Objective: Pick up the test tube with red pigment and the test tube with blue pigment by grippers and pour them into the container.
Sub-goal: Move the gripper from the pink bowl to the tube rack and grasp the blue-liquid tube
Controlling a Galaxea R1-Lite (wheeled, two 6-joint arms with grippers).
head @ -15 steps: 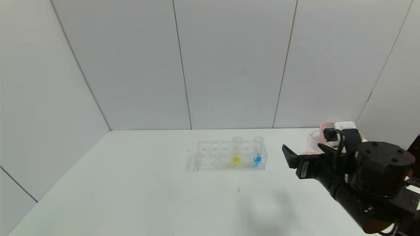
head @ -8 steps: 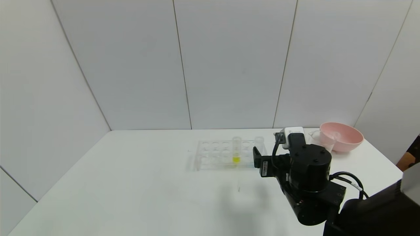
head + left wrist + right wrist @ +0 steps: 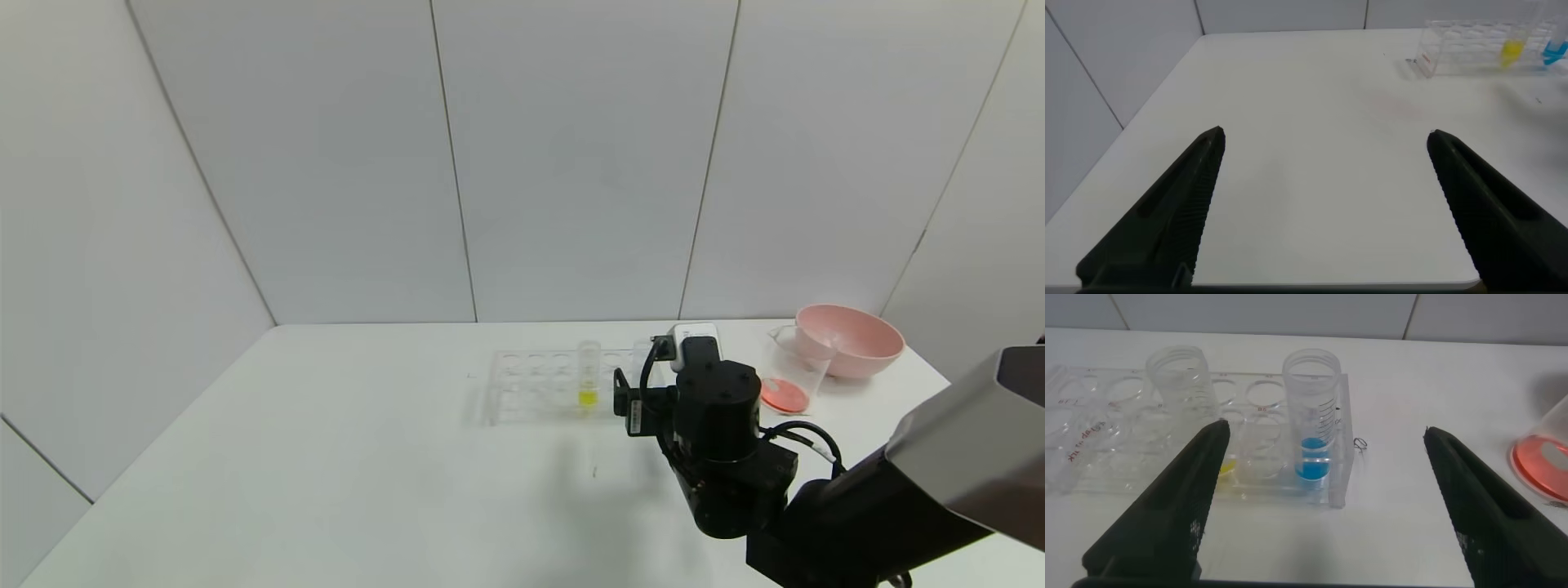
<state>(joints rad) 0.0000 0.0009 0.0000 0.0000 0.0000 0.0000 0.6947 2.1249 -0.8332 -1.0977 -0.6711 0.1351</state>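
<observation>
Blue-bottomed test tube (image 3: 1311, 425), pink bowl (image 3: 853, 346)

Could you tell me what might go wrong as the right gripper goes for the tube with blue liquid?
1. The open right gripper faces the clear tube with blue liquid, which stands in the end hole of the clear plastic rack; a wide close could catch the rack wall and drag it.
2. The clear tube with yellow liquid stands close by, so the near finger may knock it.
3. The clear glass beaker holding red liquid sits beside the arm's path and could be tipped.
</observation>
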